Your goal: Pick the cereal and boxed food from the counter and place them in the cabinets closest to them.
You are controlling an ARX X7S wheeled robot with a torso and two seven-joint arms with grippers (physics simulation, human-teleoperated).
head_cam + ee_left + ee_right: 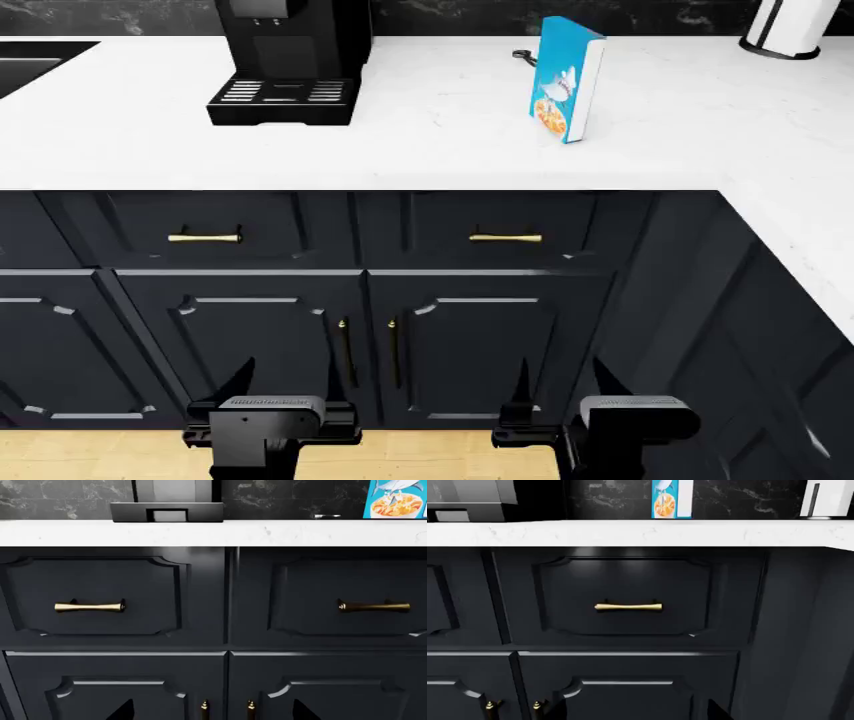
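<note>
The cereal (567, 80) is a bright-blue box with a bowl picture, standing upright on the white marble counter (441, 150), right of centre. It also shows in the left wrist view (395, 500) and the right wrist view (671, 499). The boxed food is in view. My left gripper (280, 388) and right gripper (561, 385) hang low in front of the dark cabinet doors, well below the counter, both open and empty. In the wrist views the left gripper (212, 712) and the right gripper (637, 712) show only spread dark fingertips.
A black coffee machine (287, 60) stands on the counter at left, a sink (34, 60) to the left of it. A paper towel roll (787, 25) is at the far right. Dark drawers with brass handles (505, 238) and cabinet doors (467, 340) sit under the counter, which turns a corner at right.
</note>
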